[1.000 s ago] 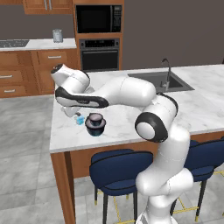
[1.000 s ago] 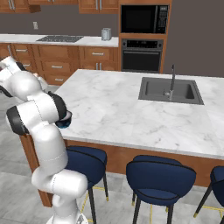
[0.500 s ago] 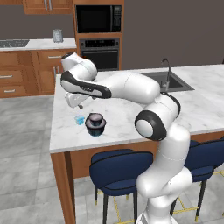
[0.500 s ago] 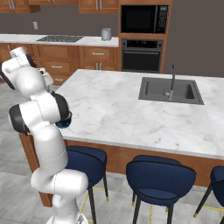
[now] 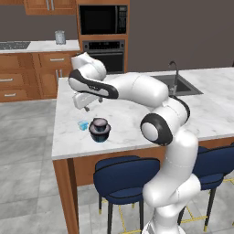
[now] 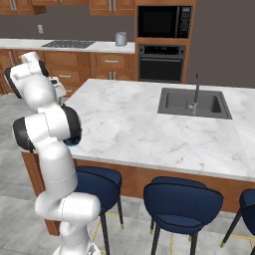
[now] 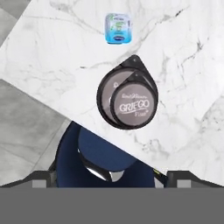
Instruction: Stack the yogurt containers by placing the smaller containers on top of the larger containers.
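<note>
3 yogurt tubs sit near the front left corner of a white marble island (image 5: 137, 114), below and slightly forward of the robot's raised gripper (image 5: 87, 106). In the left base view, the tiny light-blue cup (image 5: 82, 125) stands farthest left, just beside but apart from the stacked dark pair. The small dark tub (image 5: 99, 124) rests on top of the wide dark tub (image 5: 99, 133), close to the counter's front edge. The gripper hangs above them, touching nothing and empty; its fingers are spread wide apart.

In the hand view, looking straight down, the light-blue cup (image 7: 118, 28) shows a printed foil-like top. The wide dark tub (image 7: 108, 89) appears as a dark rounded rim with a pointed tab, and the small dark tub (image 7: 134, 106) lies off-centre inside that outline, its grey lid reading "GRIEGO". A navy bar stool (image 7: 103, 164) shows under the counter edge.
</note>
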### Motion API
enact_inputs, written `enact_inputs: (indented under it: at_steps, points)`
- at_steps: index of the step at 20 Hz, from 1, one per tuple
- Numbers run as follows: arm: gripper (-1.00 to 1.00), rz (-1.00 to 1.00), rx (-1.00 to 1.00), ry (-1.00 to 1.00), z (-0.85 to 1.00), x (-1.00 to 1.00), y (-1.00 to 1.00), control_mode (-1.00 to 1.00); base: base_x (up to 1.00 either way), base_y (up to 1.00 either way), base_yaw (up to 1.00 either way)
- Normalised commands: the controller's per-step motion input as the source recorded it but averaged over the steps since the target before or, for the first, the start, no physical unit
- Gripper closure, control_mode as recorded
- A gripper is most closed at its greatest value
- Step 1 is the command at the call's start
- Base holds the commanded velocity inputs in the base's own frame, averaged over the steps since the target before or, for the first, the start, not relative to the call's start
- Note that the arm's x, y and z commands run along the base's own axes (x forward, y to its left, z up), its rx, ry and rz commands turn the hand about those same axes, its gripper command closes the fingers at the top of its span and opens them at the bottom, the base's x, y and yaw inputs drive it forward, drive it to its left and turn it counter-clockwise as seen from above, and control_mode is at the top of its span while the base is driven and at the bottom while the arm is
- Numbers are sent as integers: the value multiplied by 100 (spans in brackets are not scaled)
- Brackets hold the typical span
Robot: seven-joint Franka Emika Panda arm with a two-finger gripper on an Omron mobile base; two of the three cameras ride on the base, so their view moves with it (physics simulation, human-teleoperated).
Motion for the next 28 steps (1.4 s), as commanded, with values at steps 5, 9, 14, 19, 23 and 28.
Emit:
enact_inputs:
  at_steps: [5,9,14,19,23,28]
  points:
    - [-100,0,2,-5,-11,29,0,-100,0,0,0]
    - [-100,0,9,-9,0,15,0,-100,0,0,0]
    - [-100,0,14,-9,3,5,0,-100,0,0,0]
    - [-100,0,14,-6,1,6,0,-100,0,0,0]
    - [-100,0,12,-4,0,12,0,-100,0,0,0]
    - [-100,0,8,0,-1,18,0,-100,0,0,0]
